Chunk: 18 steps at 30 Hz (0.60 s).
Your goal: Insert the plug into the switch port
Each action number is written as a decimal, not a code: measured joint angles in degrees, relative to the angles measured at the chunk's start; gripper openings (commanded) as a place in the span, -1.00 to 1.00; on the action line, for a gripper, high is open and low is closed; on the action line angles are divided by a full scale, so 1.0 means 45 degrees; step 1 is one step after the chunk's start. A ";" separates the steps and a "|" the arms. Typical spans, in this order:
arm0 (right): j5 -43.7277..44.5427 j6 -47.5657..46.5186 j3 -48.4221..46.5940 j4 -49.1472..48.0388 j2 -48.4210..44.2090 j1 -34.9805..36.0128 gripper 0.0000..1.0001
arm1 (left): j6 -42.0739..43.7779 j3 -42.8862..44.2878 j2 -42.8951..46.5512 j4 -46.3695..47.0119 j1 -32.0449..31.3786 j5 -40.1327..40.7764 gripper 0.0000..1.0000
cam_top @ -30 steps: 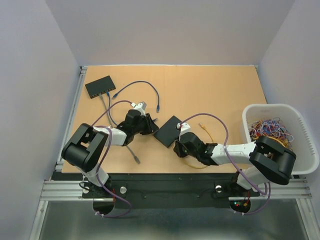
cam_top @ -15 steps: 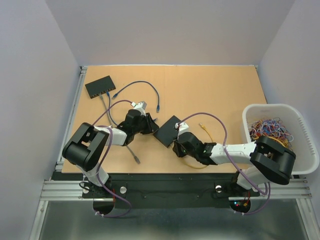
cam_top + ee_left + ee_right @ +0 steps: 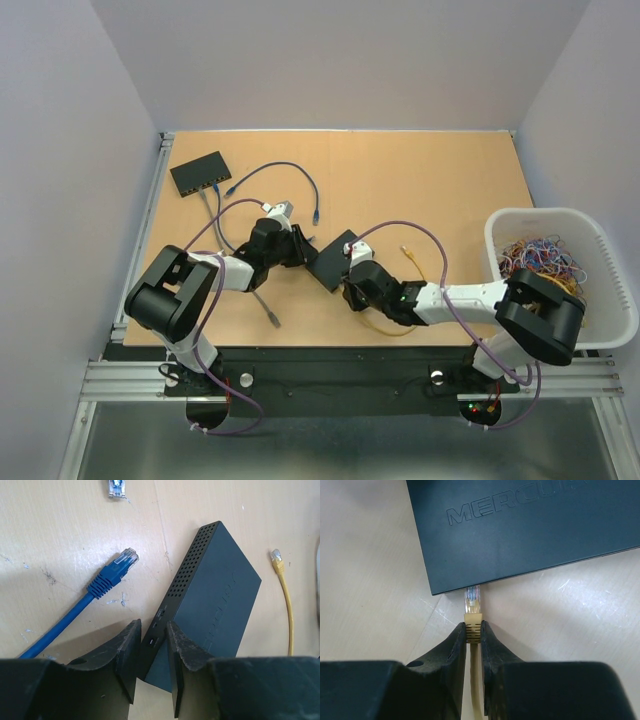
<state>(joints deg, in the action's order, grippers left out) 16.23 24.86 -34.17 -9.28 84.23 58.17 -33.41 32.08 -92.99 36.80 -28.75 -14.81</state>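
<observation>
One clear-tipped yellow plug point(image 3: 472, 606) meets the flat, matte dark rectangular switch point(image 3: 530, 530)

The left arm point(image 3: 212, 268) lies low, extended from its base toward the table centre, with the wrist level. The left gripper point(image 3: 153, 626) has its jaws narrowed and clamped on a corner of the switch point(image 3: 212, 592). The right arm point(image 3: 470, 297) is folded low and reaches leftward along the near edge. The right gripper point(image 3: 473, 629) has its jaws almost closed, pinching the plug point(image 3: 472, 609) at its boot.
</observation>
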 measured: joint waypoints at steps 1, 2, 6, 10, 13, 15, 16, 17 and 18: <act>0.0024 -0.0019 -0.0049 0.0019 0.0058 0.0010 -0.99 | 0.0005 0.0000 0.0000 0.0015 0.0005 0.0005 -0.24; 0.0092 -0.0107 -0.0141 0.0015 0.0194 0.0024 -0.99 | 0.0029 0.0000 0.0000 0.0044 0.0000 0.0000 -0.24; 0.0359 -0.0423 -0.0374 -0.0131 0.0563 0.0107 -0.99 | 0.0121 0.0000 -0.0015 0.0073 -0.0053 -0.0199 -0.24; 0.0588 -0.0772 -0.0306 -0.0413 0.0646 0.0194 -0.99 | 0.0287 0.0126 -0.0189 0.0175 -0.0063 -0.0282 -0.23; 0.0743 -0.0947 -0.0092 -0.0772 0.0627 0.0194 -0.99 | 0.0374 0.0321 -0.0423 0.0267 -0.0097 -0.0350 -0.23; 0.0865 -0.1103 0.0112 -0.1083 0.0597 0.0194 -0.99 | 0.0432 0.0520 -0.0670 0.0369 -0.0180 -0.0418 -0.23; 0.0991 -0.1180 0.0141 -0.1209 0.0593 0.0194 -0.99 | 0.0447 0.0593 -0.0758 0.0389 -0.0223 -0.0505 -0.23; 0.1015 -0.1253 0.0141 -0.1243 0.0593 0.0194 -0.99 | 0.0461 0.0641 -0.0850 0.0481 -0.0287 -0.0559 -0.23; 0.1069 -0.1316 0.0185 -0.1258 0.0563 0.0194 -0.99 | 0.0500 0.0695 -0.0937 0.0563 -0.0335 -0.0593 -0.23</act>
<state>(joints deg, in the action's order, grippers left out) 21.04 18.94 -33.34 -14.94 86.76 59.05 -31.16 35.20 -97.21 39.33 -30.26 -17.47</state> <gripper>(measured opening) 0.194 0.385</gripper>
